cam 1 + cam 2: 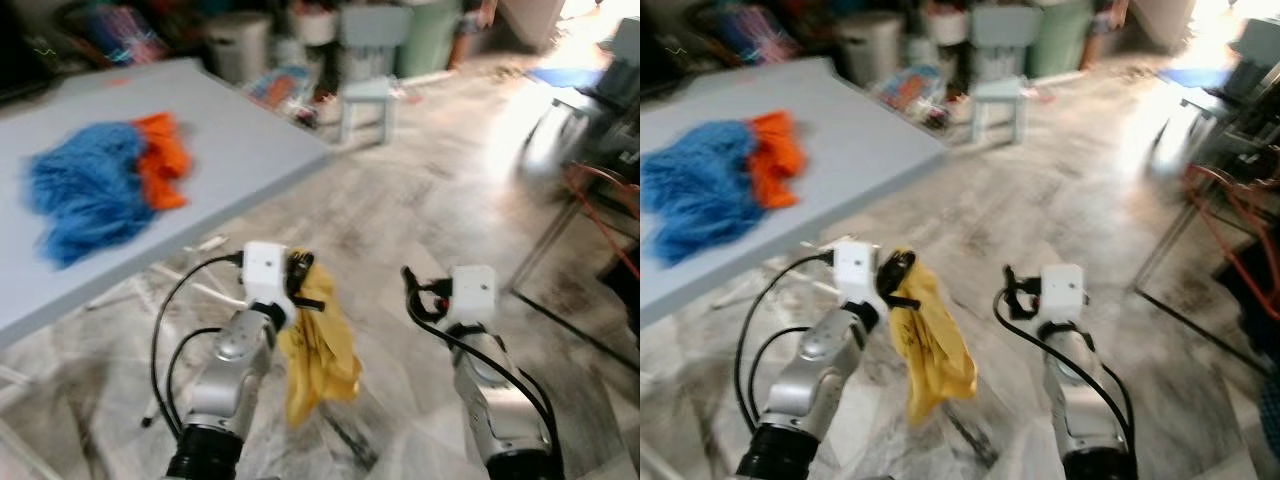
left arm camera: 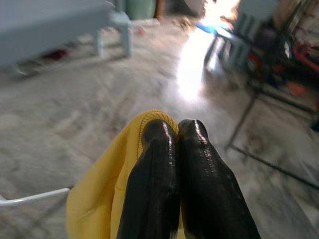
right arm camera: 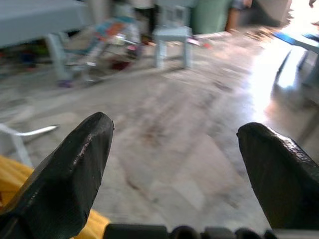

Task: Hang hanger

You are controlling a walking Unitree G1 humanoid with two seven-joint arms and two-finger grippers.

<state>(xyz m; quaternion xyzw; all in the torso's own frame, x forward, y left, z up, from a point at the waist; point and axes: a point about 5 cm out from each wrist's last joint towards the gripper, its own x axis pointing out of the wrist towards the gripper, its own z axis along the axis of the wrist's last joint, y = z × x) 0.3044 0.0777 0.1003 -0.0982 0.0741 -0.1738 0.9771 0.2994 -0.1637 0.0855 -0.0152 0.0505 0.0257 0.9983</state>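
Observation:
My left gripper (image 1: pixel 303 276) is held up in front of me, shut on a yellow garment (image 1: pixel 318 355) that hangs limp below the fingers over the floor. In the left wrist view the two black fingers (image 2: pixel 154 189) press together with the yellow garment (image 2: pixel 99 199) bunched behind them. A thin white bar (image 2: pixel 35 198), part of a white frame under the table, pokes out beside the cloth. My right gripper (image 1: pixel 415 290) is raised to the right of the garment, open and holding nothing. Its fingers (image 3: pixel 75 169) stand wide apart in the right wrist view.
A grey table (image 1: pixel 250 140) on my left carries a blue cloth (image 1: pixel 90 190) and an orange cloth (image 1: pixel 160 160). A small pale stool (image 1: pixel 365 100) and a white bin (image 1: pixel 238 45) stand further back. A metal frame with red-orange wire (image 1: pixel 600 200) is on the right. Marble floor lies ahead.

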